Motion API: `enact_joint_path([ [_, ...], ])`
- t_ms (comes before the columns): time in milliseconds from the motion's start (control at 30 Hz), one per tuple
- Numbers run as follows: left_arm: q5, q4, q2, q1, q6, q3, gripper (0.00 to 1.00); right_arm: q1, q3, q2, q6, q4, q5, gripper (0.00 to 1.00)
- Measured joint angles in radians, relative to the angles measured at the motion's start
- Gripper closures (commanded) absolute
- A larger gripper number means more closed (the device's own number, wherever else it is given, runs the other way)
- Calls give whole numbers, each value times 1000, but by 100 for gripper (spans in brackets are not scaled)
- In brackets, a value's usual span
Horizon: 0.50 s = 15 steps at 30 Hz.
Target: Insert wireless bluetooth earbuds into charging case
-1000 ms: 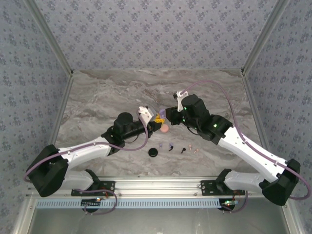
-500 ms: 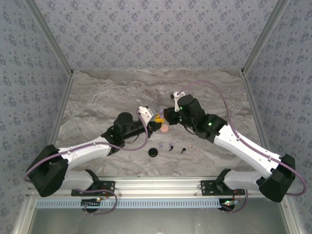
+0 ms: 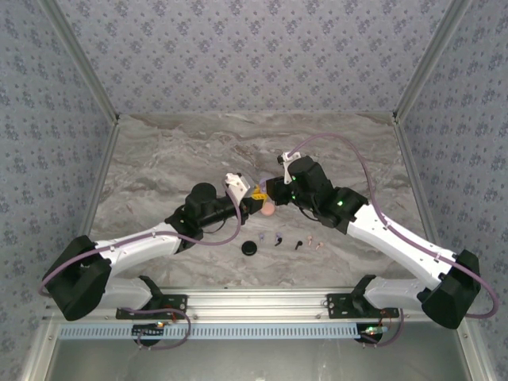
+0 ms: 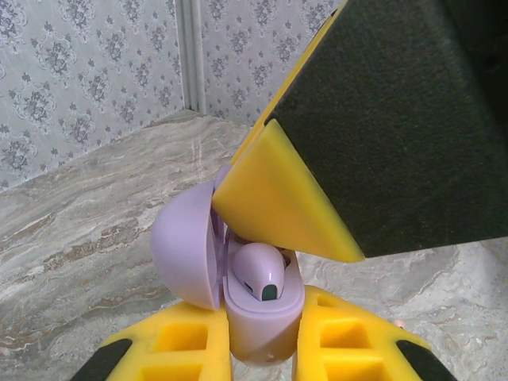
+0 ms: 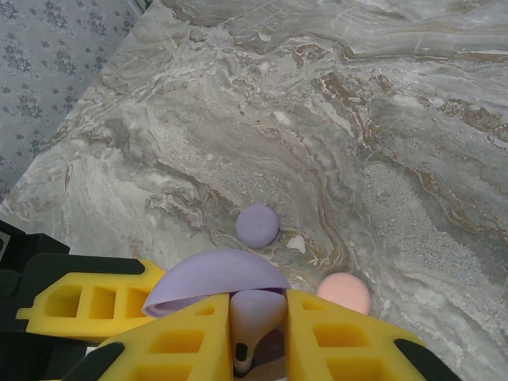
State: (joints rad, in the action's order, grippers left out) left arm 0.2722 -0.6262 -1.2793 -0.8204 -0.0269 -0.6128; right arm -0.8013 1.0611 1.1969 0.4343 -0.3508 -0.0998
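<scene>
Left end effector (image 4: 262,353), at the bottom edge of the left wrist view, is clenched on the lilac charging case (image 4: 258,333). The case stands upright between its yellow fingers with the lid (image 4: 184,242) swung open to the left. We see a lilac earbud (image 4: 258,274) seated in the case, and a yellow-and-black finger (image 4: 278,198) of the other arm reaches in from the upper right, its tip just above that bud.

In the right wrist view the right end effector (image 5: 258,337) is closed on another lilac earbud at bottom centre. The domed lid rises just beyond it, and higher up a lilac disc (image 5: 257,225) and a pale pink disc (image 5: 344,292) lie apart on the marble tabletop (image 5: 381,159).

From overhead, lowest in the frame below centre, we find a black disc (image 3: 251,248). To its right lie loose lilac, black and pale pink earbuds (image 3: 319,246). Above them both end effectors meet at mid-frame.
</scene>
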Motion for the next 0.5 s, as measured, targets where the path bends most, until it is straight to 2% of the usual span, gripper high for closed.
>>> enact_joint_path([
  [67,0,0,0,0,-1,0,100,0,0,0,2,0,3,71],
  [233,0,1,0,0,-2,0,100,18,2,-3,-7,-3,27,54],
  [500,0,-3,0,0,-2,0,100,131,58,-49,-68,-24,204,31],
])
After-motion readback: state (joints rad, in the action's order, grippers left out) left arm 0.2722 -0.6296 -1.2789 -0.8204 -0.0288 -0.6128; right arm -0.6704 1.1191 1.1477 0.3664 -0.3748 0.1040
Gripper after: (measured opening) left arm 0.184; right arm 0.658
